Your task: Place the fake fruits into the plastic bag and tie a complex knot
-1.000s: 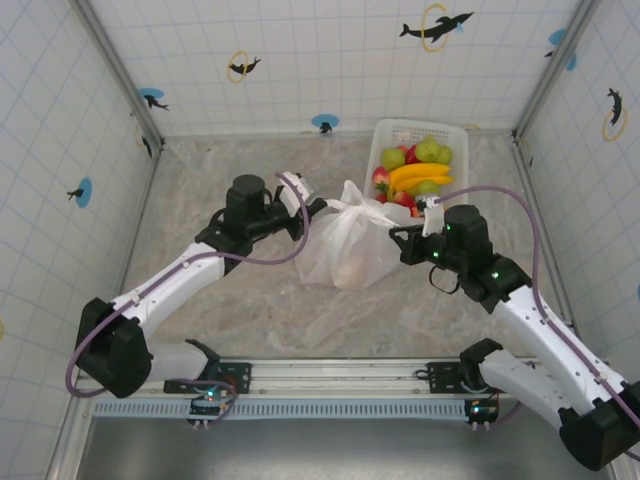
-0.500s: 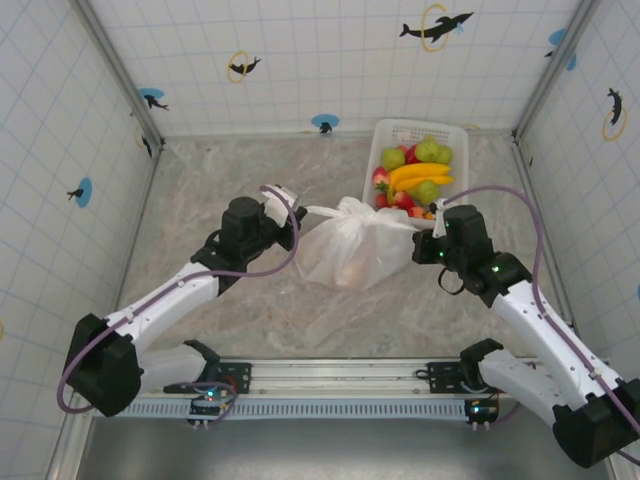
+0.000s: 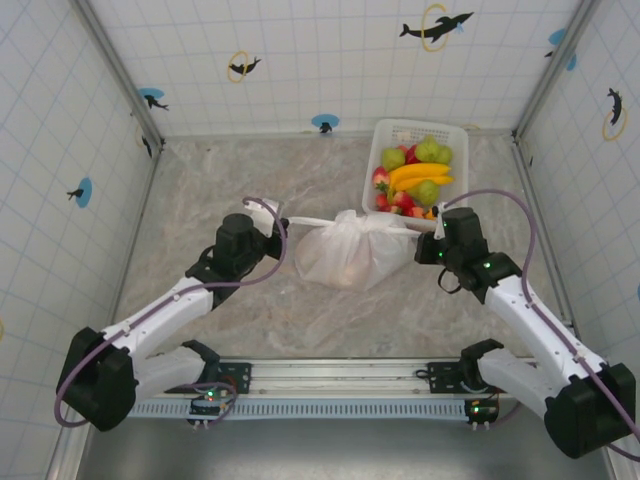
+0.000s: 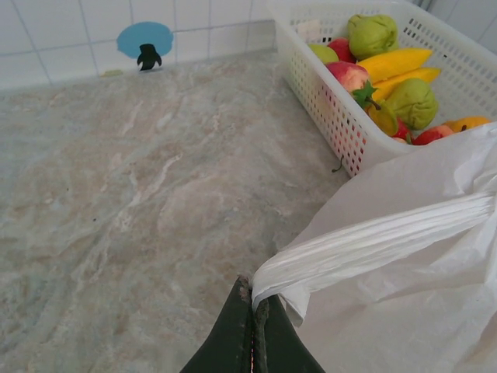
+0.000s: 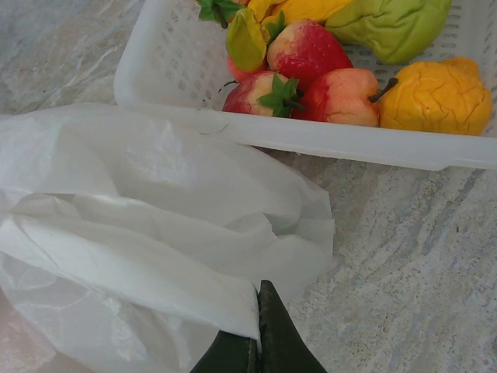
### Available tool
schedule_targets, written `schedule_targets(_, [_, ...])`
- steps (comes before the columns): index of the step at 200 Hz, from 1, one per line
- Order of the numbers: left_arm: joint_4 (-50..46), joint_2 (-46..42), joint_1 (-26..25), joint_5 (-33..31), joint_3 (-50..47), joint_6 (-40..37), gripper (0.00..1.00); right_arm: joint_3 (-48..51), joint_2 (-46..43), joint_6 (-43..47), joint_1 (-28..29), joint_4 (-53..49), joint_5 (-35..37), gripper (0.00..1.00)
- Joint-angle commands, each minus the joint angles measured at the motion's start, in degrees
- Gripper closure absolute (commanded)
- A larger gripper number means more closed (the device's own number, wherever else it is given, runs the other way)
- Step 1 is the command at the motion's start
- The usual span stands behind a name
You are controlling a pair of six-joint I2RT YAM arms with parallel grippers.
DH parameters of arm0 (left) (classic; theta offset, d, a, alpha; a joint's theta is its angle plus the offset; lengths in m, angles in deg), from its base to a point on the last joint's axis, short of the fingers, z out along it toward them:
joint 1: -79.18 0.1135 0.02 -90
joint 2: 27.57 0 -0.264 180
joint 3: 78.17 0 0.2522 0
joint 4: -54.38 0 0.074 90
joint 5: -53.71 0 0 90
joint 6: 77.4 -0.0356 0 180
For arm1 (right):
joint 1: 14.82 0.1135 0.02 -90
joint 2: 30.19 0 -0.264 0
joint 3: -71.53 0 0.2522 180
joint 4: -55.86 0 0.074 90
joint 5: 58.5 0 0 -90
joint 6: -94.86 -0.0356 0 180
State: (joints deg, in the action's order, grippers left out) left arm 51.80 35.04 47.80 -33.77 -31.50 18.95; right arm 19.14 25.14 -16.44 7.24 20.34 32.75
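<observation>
Two tight pinches hold the plastic bag, which sits mid-frame in the top view on the marble table. Your left gripper, fingers pressed together, grips a stretched handle strip at the bottom of its wrist view. Your right gripper, likewise closed, nips a bag fold. Fake fruits lie in the white lattice basket, upper right, just beside the bag.

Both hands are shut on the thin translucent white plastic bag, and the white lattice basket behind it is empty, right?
Not empty: the white lattice basket holds glossy plastic fruits, as the right wrist view shows. The left hand and right hand are shut on the thin translucent white plastic bag.
</observation>
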Motion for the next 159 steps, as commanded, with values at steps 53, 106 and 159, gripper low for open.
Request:
schedule_targets(53, [0.03, -0.26, 4.31, -9.21, 0.69, 3.94, 1.00, 2.75, -0.34, 0.12, -4.50, -2.56, 7.01, 1.00])
schedule_targets(106, [2.04, -0.82, 4.28, -3.98, 1.20, 3.28, 1.00, 2.44, -0.74, 0.74, -4.73, -0.40, 0.80, 1.00])
schedule_targets(159, [1.11, -3.16, 4.30, -1.31, 2.91, 0.16, 1.00, 1.41, -3.60, 1.51, -5.96, 1.73, -5.11, 1.00])
